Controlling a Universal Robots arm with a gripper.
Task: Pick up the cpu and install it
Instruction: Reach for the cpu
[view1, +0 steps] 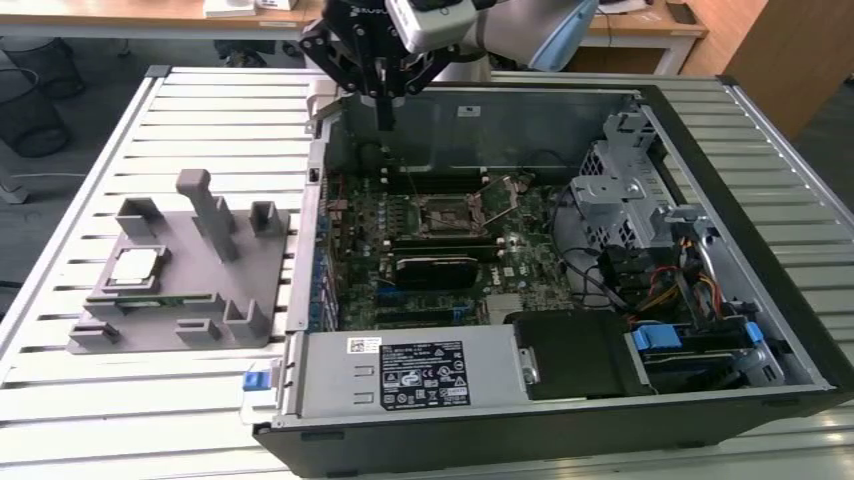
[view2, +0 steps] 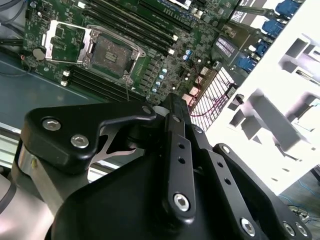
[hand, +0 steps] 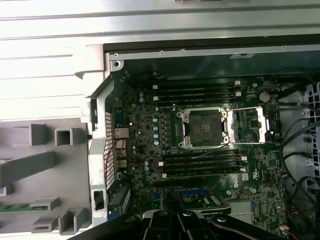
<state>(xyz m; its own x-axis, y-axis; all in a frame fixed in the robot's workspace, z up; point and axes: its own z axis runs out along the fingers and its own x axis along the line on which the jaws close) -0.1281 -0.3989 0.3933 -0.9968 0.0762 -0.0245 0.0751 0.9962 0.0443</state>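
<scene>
**Claw closed over the case, cpu on the fixture**

In the exterior view the gripper (view1: 387, 118) hangs at 12 o'clock in the frame. It is above the far edge of the open case (view1: 561, 420), with its fingers pointing down. The fingers are pressed together into one narrow tip, and nothing can be seen between them. Both wrist views show the same closed fingers over the motherboard (hand: 150, 150).

The cpu (view1: 136, 265) lies flat, silvery face up, in a shallow seat on the grey fixture (view1: 200, 300). It is at about 8 o'clock from the gripper and well apart from it. The fixture stands on the white slatted table (view1: 200, 110), just beside the case at the case's 9 o'clock.

The socket (view1: 451, 214) sits near the middle of the motherboard, at about 5 o'clock from the gripper tip. In the first wrist view its metal lid (hand: 247, 125) is swung back beside it, so the dark square of the socket is uncovered. Rows of long black slots run along both sides of the socket.
</scene>
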